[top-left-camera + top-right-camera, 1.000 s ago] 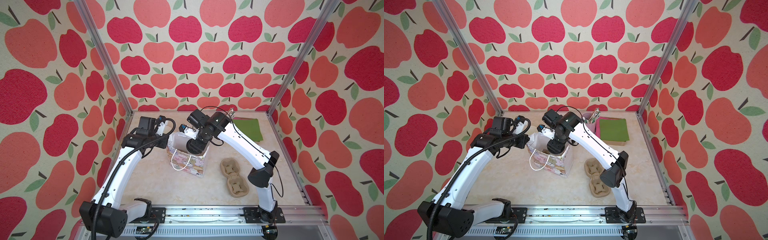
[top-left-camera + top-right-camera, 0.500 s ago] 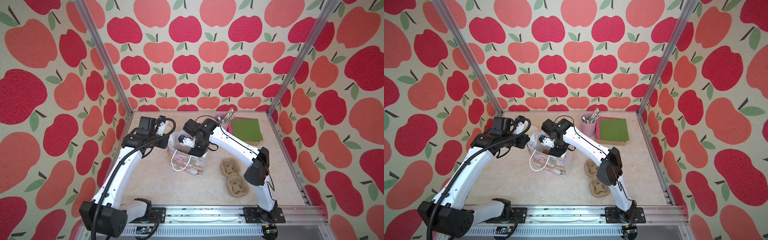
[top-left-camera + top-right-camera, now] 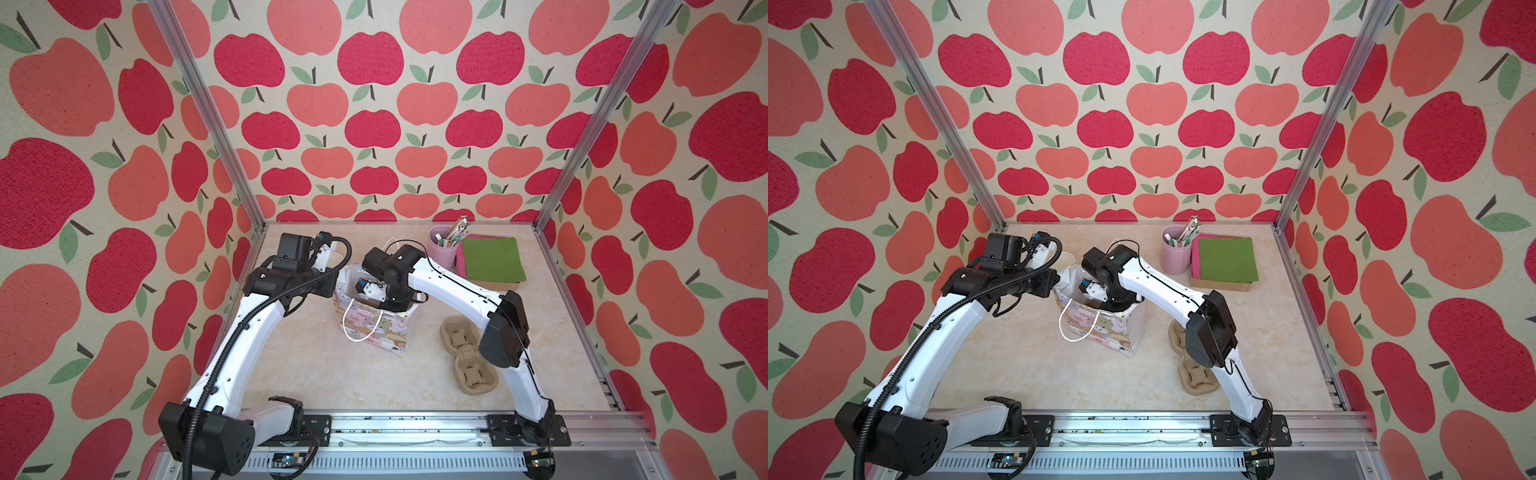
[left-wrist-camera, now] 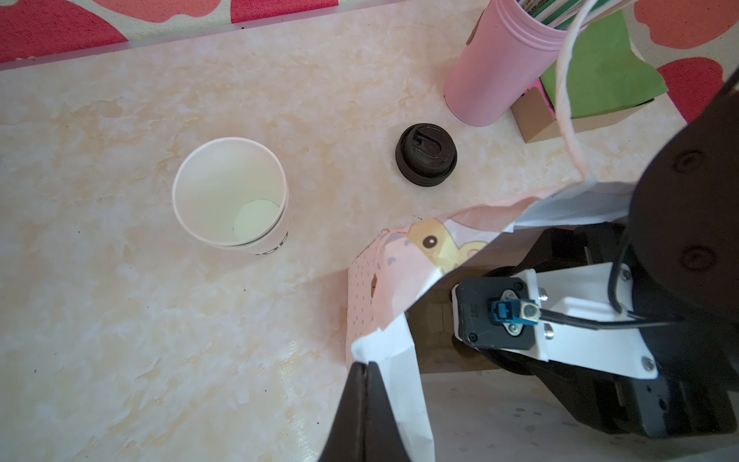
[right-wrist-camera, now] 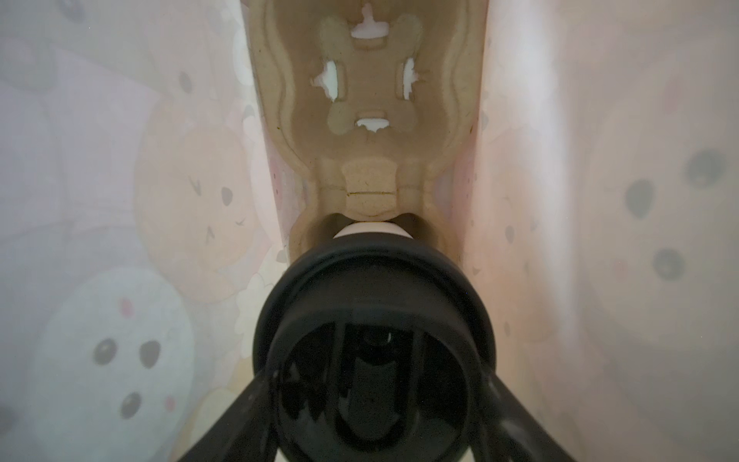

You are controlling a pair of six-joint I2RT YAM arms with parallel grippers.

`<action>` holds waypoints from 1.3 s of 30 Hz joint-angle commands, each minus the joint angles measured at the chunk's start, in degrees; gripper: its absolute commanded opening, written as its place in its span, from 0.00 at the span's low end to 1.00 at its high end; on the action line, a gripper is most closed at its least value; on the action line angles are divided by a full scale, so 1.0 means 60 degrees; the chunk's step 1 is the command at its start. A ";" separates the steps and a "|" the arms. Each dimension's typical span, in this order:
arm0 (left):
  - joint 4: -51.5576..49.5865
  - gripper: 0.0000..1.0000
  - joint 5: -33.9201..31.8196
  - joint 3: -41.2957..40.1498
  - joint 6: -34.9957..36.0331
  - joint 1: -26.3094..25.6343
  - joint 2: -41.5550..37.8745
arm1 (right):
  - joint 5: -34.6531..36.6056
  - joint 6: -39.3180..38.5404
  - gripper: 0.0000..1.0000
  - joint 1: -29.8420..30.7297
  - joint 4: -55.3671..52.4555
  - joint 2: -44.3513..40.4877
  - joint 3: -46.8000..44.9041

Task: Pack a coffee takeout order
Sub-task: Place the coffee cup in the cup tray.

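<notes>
Tabletop (image 3: 332, 374) bag (image 3: 376, 332) walls crowd carrier (image 5: 370, 120) edges; right fingers (image 5: 240, 420) clasp lidded cup (image 5: 374, 280).

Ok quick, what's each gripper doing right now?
Left gripper: shut, pinching the gift bag by its rim.
Right gripper: closed on the black-lidded cup, down in the bag at the pulp cup carrier.

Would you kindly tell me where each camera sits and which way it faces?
Both top views: high over the front rail, facing down toward the back wall; left arm, right arm and gift bag show.
Left wrist: on the left arm, facing down past the shut left tool pinching the bag's rim, toward an empty cup and loose lid.
Right wrist: inside the bag, facing down past the right tool gripping a lidded cup, onto a carrier.
Shared: every view shows the bag.
</notes>
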 commanded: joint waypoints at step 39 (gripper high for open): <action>-0.0250 0.00 0.0234 0.0434 0.0082 -0.0005 0.0113 | 0.0129 0.0058 0.54 0.0271 -0.0011 0.1194 -0.0369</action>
